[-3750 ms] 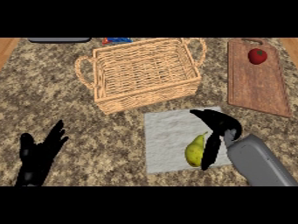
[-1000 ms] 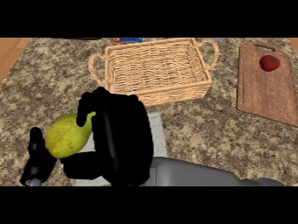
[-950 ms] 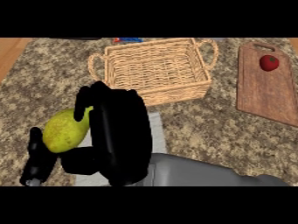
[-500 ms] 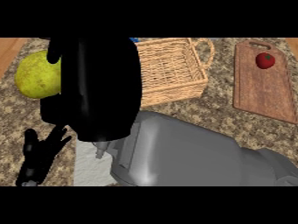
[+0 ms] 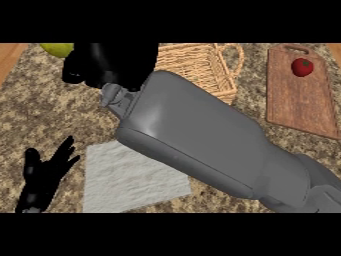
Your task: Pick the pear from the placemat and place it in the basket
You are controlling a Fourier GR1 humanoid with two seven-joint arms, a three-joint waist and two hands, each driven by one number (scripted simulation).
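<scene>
We see the right hand (image 5: 110,62) curled round the pear (image 5: 56,48), raised at the far left, close to the view. The basket (image 5: 202,67) lies right of the pear, largely behind the forearm, so we judge the carry must go rightward. Pear's axis: cannot tell, mostly cut off. Left hand (image 5: 44,177) rests open near left, beside the placemat (image 5: 129,180).

Look to your far right: a brown rectangular wooden cutting board (image 5: 300,95) lies on the speckled brown granite tabletop (image 5: 33,115), handle end pointing away from you. A small red tomato (image 5: 302,67) sits on the board's far end, near that handle.
</scene>
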